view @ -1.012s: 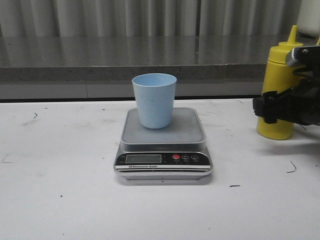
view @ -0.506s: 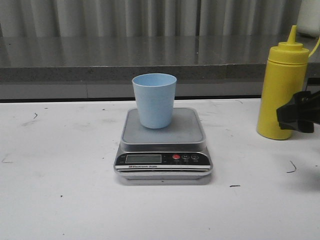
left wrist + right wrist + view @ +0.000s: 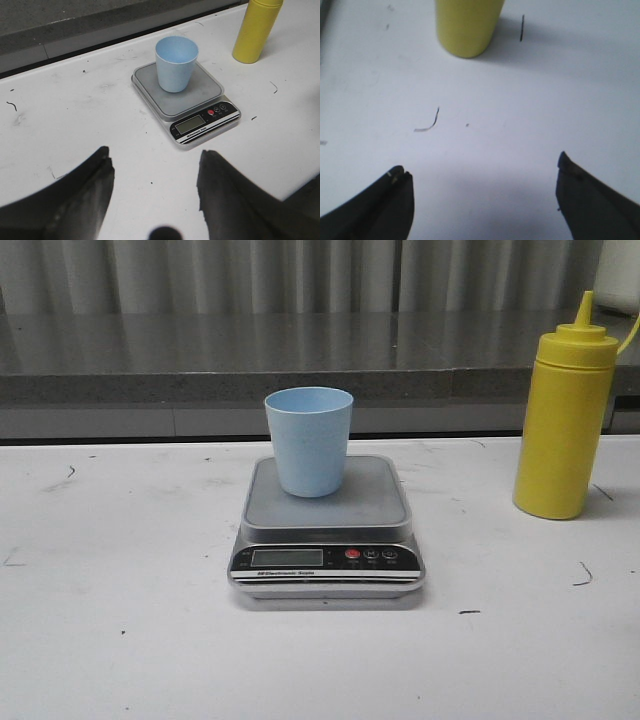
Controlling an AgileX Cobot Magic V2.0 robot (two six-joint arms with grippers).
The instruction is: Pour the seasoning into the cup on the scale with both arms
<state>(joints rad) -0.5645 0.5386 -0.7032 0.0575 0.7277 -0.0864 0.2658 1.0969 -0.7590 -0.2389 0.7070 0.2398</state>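
Behind everything we see a grey corrugated wall and a long grey ledge (image 3: 300,360) running across the back. Below it lies the white tabletop (image 3: 120,640), scuffed with small dark marks and carrying all the task's things.

Largest on it is the scale (image 3: 327,530), near the middle of the front view, with its square steel platform toward the ledge and its black front panel toward us. On that panel we make out a pale display (image 3: 287,557) and, just beside it, a red button (image 3: 352,554); the display's reading is too small for us to tell.

Next comes the bottle (image 3: 562,420), tall and yellow, standing upright on the tabletop at the right, well apart from the scale. Its cone-tipped cap is on. In the right wrist view only the lower part of its yellow body shows.

Smaller is the cup (image 3: 309,440), light blue and upright, resting on the scale's platform with its mouth open upward. From the left wrist view we cannot see anything inside it.

Neither arm appears in the front view. In the left wrist view we see the left claw (image 3: 155,175) partly open, holding nothing, above bare tabletop with the scale and cup in front of it. In the right wrist view the right claw (image 3: 485,192) is spread wide and empty, apart from the bottle ahead of it.
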